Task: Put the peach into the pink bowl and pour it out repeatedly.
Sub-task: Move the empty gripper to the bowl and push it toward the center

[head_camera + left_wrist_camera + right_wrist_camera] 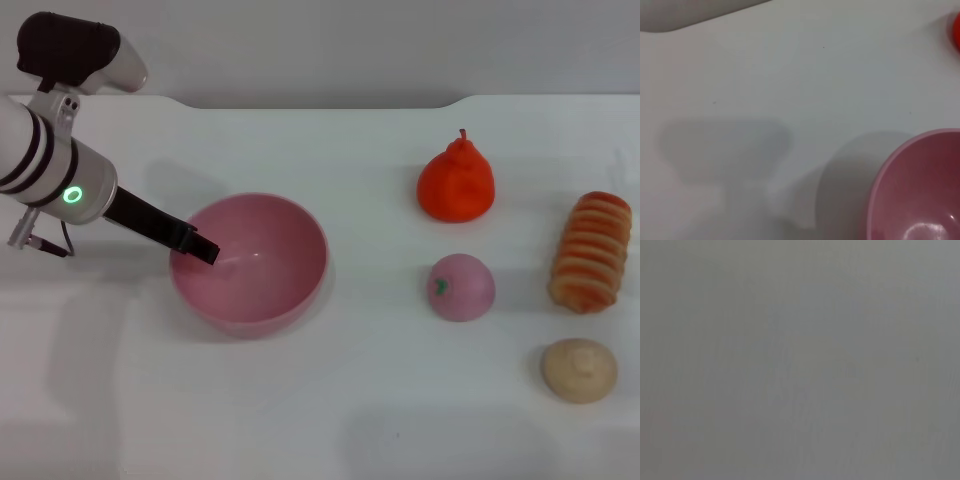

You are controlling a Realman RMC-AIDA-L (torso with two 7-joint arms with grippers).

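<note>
Nearby: pear (456, 183), bun (579, 370) | peach (461, 287) unobstructed | left gripper (203, 248) at pink bowl (262, 290)

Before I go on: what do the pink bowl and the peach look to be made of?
The pink bowl looks like hard, glossy plastic: smooth walls with bright highlights inside. The peach looks like matte soft plastic or foam, with an even pale-pink skin, no shine and a printed-looking green stem mark; which of the two I cannot tell. The left claw sits at the bowl's rim.

Head view looks down; left wrist view nears the shared pink bowl (250, 262).
</note>
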